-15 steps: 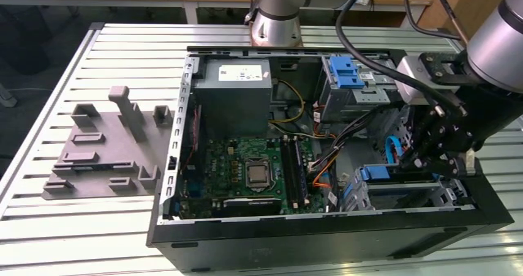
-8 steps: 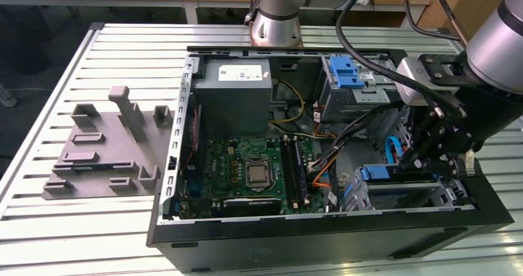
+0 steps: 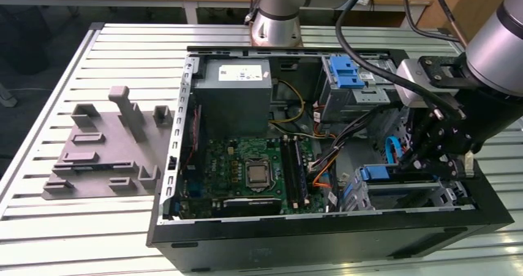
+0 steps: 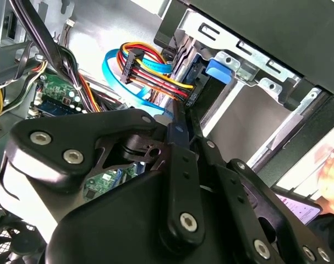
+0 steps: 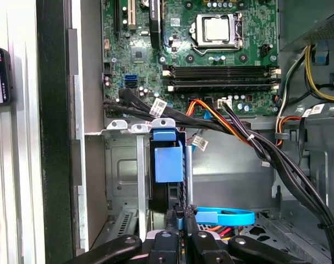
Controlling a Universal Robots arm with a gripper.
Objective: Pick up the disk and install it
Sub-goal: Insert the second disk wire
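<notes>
Blue disk carrier (image 5: 168,160), green mobo (image 3: 245,166), black tool (image 3: 429,160), grey PSU (image 3: 237,98)

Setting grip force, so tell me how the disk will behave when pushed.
The disk likely stays rigid: a flat slab in a blue frame. Standing on edge between the bay walls, it probably won't tip. The coloured wires near it may tug.

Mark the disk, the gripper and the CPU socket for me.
disk (image 5: 168,165), first wrist view, on its blue carrier frame standing in the bay.
gripper (image 5: 180,220), first wrist view, midway between the fingertips at the disk's edge.
CPU socket (image 3: 257,173), exterior view, on its metal centre.
</notes>
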